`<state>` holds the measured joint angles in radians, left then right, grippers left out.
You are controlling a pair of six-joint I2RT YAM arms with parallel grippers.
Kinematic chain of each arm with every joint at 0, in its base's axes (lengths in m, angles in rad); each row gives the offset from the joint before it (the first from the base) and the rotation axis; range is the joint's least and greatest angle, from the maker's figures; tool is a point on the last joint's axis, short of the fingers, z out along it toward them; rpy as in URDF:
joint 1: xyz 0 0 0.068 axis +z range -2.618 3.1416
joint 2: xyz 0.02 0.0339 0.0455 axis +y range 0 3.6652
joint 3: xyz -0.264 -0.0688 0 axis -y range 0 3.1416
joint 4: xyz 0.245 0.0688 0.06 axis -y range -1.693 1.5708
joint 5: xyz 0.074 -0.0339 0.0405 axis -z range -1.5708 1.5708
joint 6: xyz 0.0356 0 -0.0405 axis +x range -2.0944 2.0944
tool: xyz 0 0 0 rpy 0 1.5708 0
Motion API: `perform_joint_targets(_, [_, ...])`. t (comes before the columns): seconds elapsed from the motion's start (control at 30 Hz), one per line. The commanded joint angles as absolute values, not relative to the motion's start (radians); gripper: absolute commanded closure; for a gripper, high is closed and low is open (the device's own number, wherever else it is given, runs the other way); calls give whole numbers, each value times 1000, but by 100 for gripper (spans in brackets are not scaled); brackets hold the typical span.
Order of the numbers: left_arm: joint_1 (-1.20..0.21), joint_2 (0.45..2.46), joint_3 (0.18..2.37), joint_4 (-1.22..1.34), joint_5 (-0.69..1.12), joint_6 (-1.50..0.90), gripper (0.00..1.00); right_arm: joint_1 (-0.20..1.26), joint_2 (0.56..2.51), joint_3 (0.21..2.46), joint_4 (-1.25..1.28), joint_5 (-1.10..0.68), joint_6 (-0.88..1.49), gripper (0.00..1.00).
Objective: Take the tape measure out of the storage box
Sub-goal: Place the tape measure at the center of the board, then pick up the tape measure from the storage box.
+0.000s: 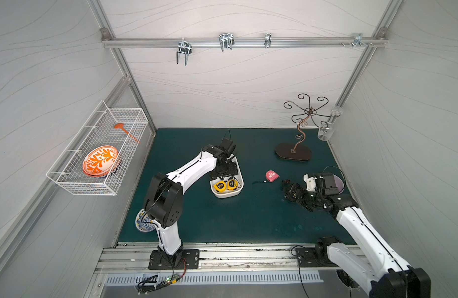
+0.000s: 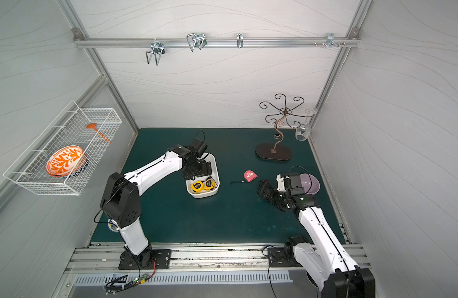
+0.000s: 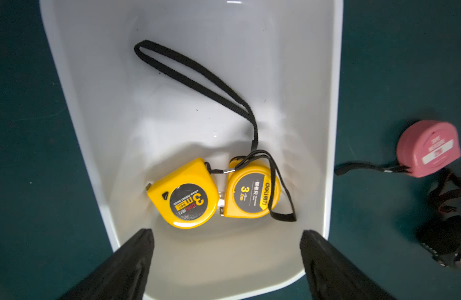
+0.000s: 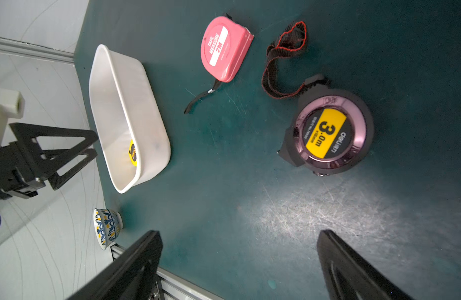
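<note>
Under the left gripper (image 1: 224, 177), in both top views, the storage box (image 1: 226, 195) is lying on the green table (image 1: 197, 219). Its long axis is running from the back wall toward the robot. A yellow tape measure (image 1: 219, 186) and a second yellow tape measure (image 1: 232, 184) are lying flat at its near end, just past the fingertips. The left arm is reaching forward, its wrist bending steeply down. The right gripper (image 1: 287, 191) is hovering low, with a pink tape measure (image 1: 272, 175) lying near it, outside the box.

Through the left wrist camera, the black fingers (image 3: 125, 265) are standing wide apart, holding nothing. Ahead of them, in the smooth white plastic tub, the rounded yellow cases are touching, labels up, with woven black straps trailing away.

Through the right wrist camera, the right gripper's fingers (image 4: 130, 270) are spreading wide, empty. A round black tape measure (image 4: 330, 135) is resting ahead of them on the scuffed table.
</note>
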<state>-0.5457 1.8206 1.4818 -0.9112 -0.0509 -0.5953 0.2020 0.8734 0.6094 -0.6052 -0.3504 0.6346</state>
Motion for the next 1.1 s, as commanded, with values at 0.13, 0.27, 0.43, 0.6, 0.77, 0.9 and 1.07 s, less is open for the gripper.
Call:
perform_joint_targets(0.13, [-585, 1929, 1583, -1035, -189, -388, 15, 208, 847, 666, -710, -380, 619, 1])
perform_joint_targets(0.27, [-591, 1972, 1605, -1067, -207, -313, 16, 208, 857, 674, -709, -387, 618, 1])
perform_joint_targets(0.43, [-589, 1980, 1588, -1062, -201, -232, 13, 208, 864, 673, -701, -392, 622, 1])
perform_joint_targets(0.6, [-577, 2005, 1600, -1071, -143, -139, 6, 207, 874, 673, -698, -398, 622, 1])
perform_joint_targets(0.77, [-574, 2028, 1598, -1074, -66, -57, 7, 200, 885, 680, -704, -405, 614, 1])
perform_joint_targets(0.9, [-561, 2030, 1583, -1069, -37, -30, 14, 185, 894, 686, -706, -415, 606, 1])
perform_joint_targets(1.07, [-541, 2057, 1605, -1107, -37, -11, 18, 166, 912, 682, -700, -434, 598, 1])
